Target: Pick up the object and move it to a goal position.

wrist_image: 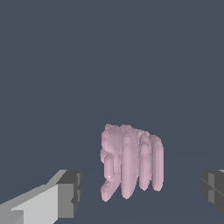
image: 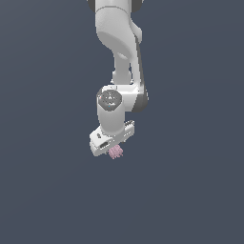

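One white hand (image: 112,148) hovers wide open over the pink lump (wrist_image: 131,164), which sits between its fingers (wrist_image: 70,194) untouched; next, probably lower and close.

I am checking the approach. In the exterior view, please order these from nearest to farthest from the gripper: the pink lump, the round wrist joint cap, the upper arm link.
1. The pink lump: directly beneath the gripper, partly hidden by it.
2. The round wrist joint cap: above the gripper, on the white wrist.
3. The upper arm link: farthest, at the picture's top.
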`<state>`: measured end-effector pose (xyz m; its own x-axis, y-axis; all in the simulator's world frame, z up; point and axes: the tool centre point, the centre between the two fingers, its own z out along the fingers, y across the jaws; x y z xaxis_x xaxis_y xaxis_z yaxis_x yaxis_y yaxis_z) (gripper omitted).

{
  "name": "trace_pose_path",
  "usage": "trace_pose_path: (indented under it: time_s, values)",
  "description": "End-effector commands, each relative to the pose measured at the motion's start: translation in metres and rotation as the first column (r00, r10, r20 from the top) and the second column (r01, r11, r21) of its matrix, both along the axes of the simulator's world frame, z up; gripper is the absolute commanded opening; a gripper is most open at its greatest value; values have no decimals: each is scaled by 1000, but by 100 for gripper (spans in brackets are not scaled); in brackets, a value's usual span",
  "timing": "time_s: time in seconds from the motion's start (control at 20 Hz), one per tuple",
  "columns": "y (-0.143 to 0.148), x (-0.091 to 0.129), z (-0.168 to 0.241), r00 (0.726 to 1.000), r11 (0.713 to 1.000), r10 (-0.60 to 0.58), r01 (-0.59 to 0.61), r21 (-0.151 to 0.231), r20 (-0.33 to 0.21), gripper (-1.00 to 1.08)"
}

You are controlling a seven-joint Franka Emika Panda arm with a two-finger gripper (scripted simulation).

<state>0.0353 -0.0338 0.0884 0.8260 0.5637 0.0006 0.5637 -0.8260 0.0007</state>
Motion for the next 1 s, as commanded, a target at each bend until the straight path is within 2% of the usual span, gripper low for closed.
trace_pose_path:
  time_s: [0.0, 0.35, 0.6, 0.65, 0.95]
  values:
    - [0, 0, -7, 1000, 1000, 1, -1, 0, -1, 100]
    - [0, -1, -42, 1000, 1000, 4, -4, 0, -1, 100]
    - [0, 0, -47, 1000, 1000, 4, -4, 0, -1, 100]
    - [0, 0, -47, 1000, 1000, 4, -4, 0, -1, -100]
    - [0, 0, -47, 1000, 1000, 4, -4, 0, -1, -100]
